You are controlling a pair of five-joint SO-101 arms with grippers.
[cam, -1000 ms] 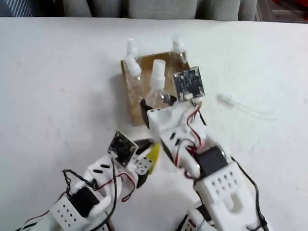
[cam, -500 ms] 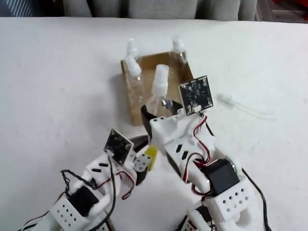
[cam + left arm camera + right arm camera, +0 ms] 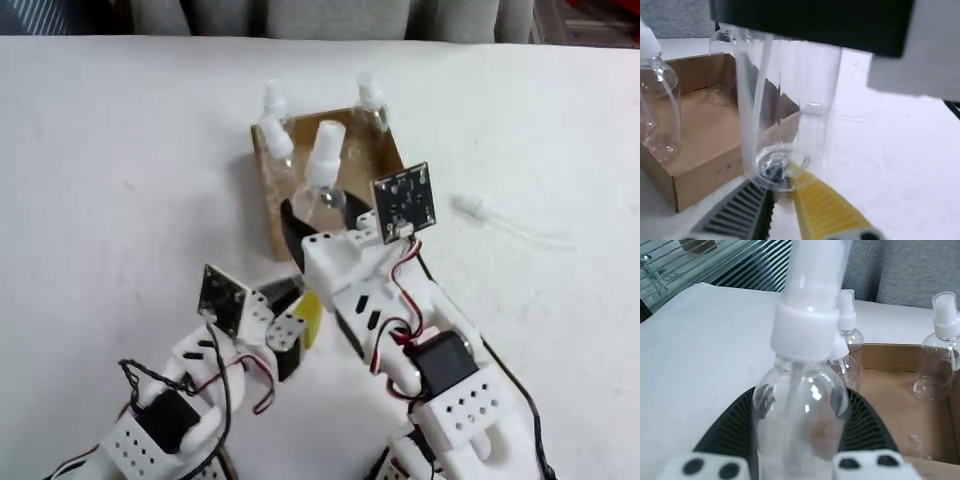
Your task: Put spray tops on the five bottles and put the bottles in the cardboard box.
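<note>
Capped bottle hanging at the box's near edge!
The right gripper (image 3: 322, 213) is clamped around the upright bottle (image 3: 800, 405), just above the near end of the cardboard box (image 3: 378, 150). The left gripper (image 3: 296, 310) sits close by the bottle's base, and I cannot tell its grip.

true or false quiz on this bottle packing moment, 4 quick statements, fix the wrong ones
1. The right gripper is shut on a bottle that already has its spray top on. True.
2. The cardboard box has no bottles in it. False: capped bottles already stand inside it.
3. A loose spray top lies on the table off to one side of the cardboard box. True.
4. The held bottle lies flat on its side. False: it is upright in the right gripper, at the near edge of the cardboard box.
</note>
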